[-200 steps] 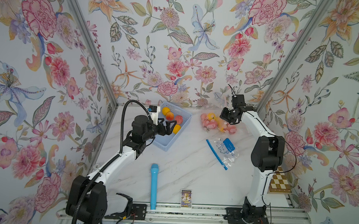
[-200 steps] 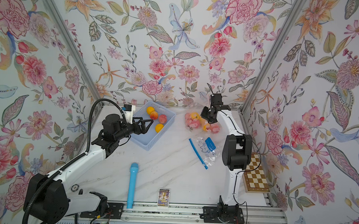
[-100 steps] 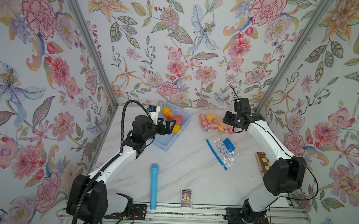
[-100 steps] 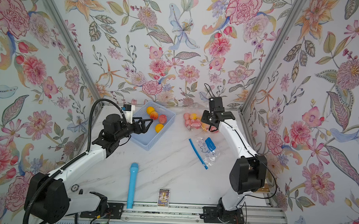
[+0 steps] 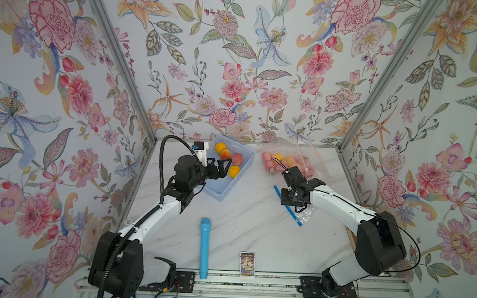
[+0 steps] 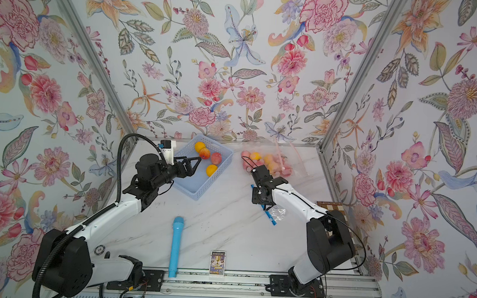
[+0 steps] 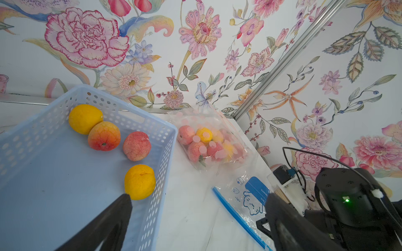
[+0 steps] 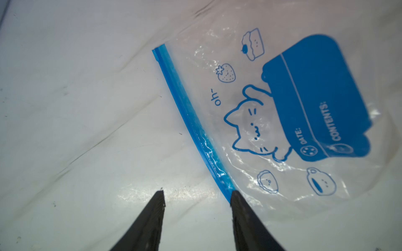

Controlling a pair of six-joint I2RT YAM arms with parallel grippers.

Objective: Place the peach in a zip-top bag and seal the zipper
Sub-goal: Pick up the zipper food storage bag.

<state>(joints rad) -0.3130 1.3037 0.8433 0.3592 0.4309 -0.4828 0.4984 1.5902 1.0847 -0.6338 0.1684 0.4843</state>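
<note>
Table (image 5: 255, 233): the job has hardly begun, as I read it. Nothing is bagged and nothing is sealed, so picking, loading and zipping are all left.
Basket (image 5: 224, 189): pale blue and perforated, at the back on my left side. It holds four fruits, so the peach has not been lifted out.
Filled bag (image 5: 286, 163): a spotted pouch of fruit beside the basket. I take it as no part of this job.
Zip-top bag (image 8: 282, 121): it lies flat, empty and crinkled on the table on my right side, well apart from the basket. It is clear plastic with a blue label and cat doodles.
Left gripper (image 5: 227, 168): my jaws are spread wide over the basket, holding nothing. They point at the fruit.
Right gripper (image 8: 196, 192): my jaws are parted and empty, low over the bag's mouth edge. One tip sits at the end of the zipper; I cannot tell whether it touches.
Peach (image 7: 136, 146): pink, matte and speckled, round. It sits loose on the basket floor between an orange-red fruit and a yellow one.
Zipper (image 8: 189, 121): a thin blue strip, slightly rippled. I cannot tell whether it is pressed shut.
</note>
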